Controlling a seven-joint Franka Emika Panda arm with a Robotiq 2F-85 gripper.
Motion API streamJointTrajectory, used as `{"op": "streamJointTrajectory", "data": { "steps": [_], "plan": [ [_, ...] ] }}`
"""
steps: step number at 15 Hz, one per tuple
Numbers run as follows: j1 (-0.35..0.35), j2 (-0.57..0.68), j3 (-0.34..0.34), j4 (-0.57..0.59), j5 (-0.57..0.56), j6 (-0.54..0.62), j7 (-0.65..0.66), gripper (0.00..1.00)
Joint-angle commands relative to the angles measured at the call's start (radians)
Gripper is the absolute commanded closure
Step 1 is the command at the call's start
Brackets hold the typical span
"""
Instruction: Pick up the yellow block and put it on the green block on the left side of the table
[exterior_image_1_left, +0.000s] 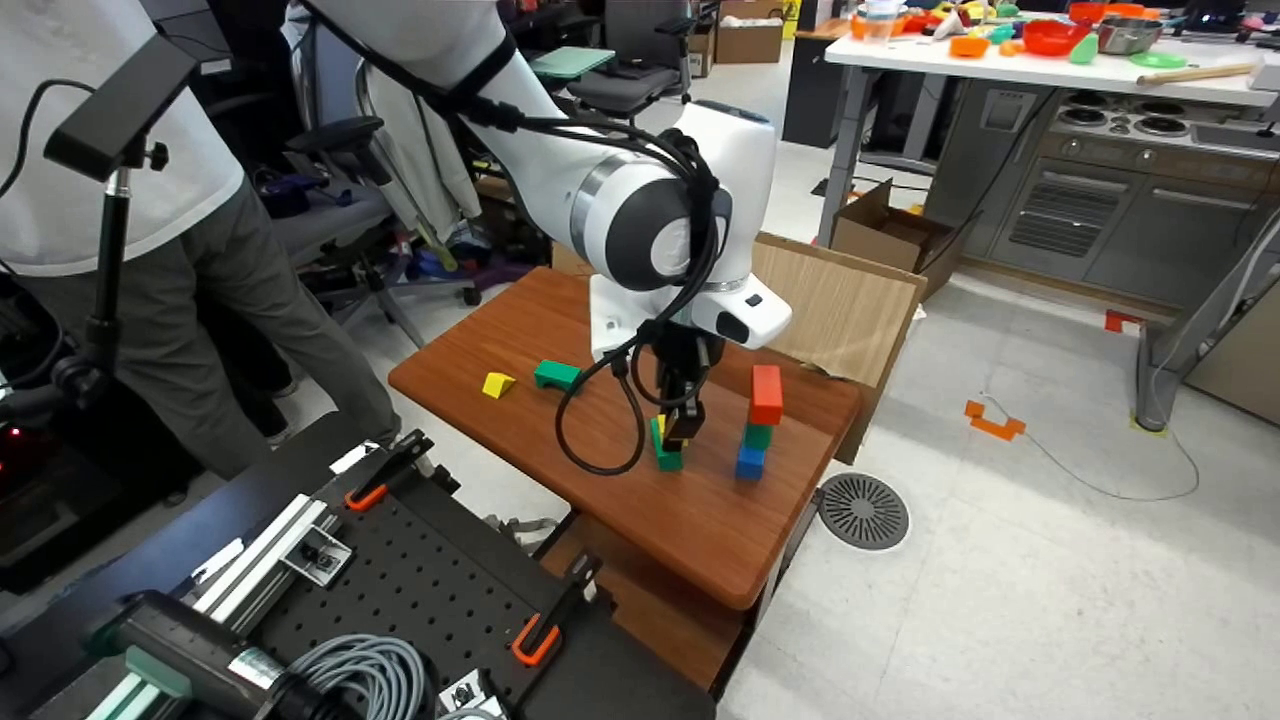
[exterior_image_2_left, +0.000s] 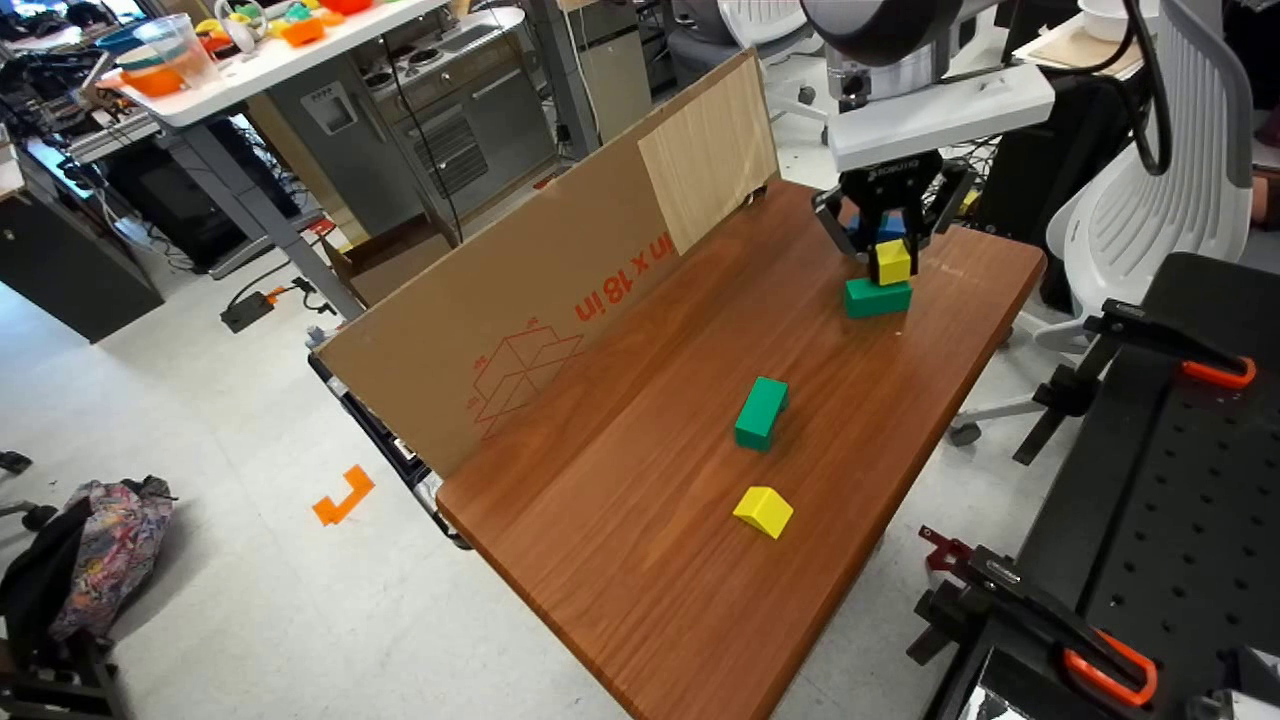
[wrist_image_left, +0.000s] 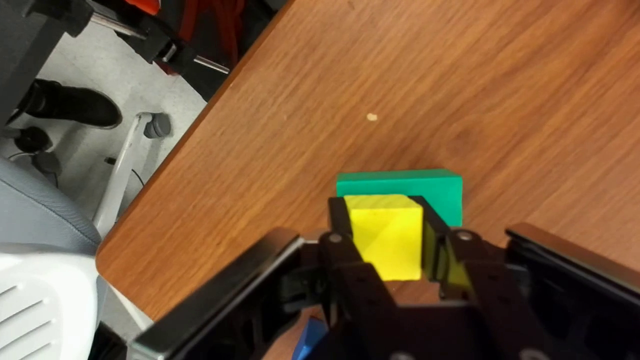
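In the wrist view's lower middle, the hand (wrist_image_left: 383, 215) grips the yellow block (wrist_image_left: 387, 242) over the green block (wrist_image_left: 446, 197); whether the blocks touch, I cannot tell. In an exterior view both are at upper right, over the table (exterior_image_2_left: 640, 500), with a yellow wedge (exterior_image_2_left: 764, 511) lower down.

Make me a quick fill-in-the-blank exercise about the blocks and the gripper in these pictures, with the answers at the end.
The held block in the gripper is coloured ____.
In an exterior view, the red block sits at the ____ of a stack.
The lowest block in that stack is coloured ____.
The loose yellow block lies on the table near a loose block coloured ____.
Missing words: yellow; top; blue; green.
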Motion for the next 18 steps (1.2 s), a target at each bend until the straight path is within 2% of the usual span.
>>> {"op": "streamJointTrajectory", "data": {
  "steps": [1, 3, 4, 5, 10, 11, 13, 18],
  "plan": [
    [0.032, 0.014, -0.019, 0.022, -0.023, 0.006, 0.021, 0.92],
    [0.037, 0.017, -0.021, 0.027, -0.026, 0.005, 0.024, 0.92],
    [0.038, 0.019, -0.021, 0.03, -0.026, 0.003, 0.023, 0.42],
    [0.039, 0.018, -0.023, 0.03, -0.027, 0.001, 0.025, 0.41],
    [0.041, 0.004, -0.027, 0.02, -0.038, 0.008, 0.02, 0.06],
    [0.039, -0.012, -0.025, 0.007, -0.04, 0.012, 0.011, 0.01],
    [0.034, -0.067, -0.018, -0.031, -0.039, 0.021, -0.017, 0.0],
    [0.048, -0.314, -0.005, -0.212, -0.163, 0.042, -0.179, 0.0]
  ]
}}
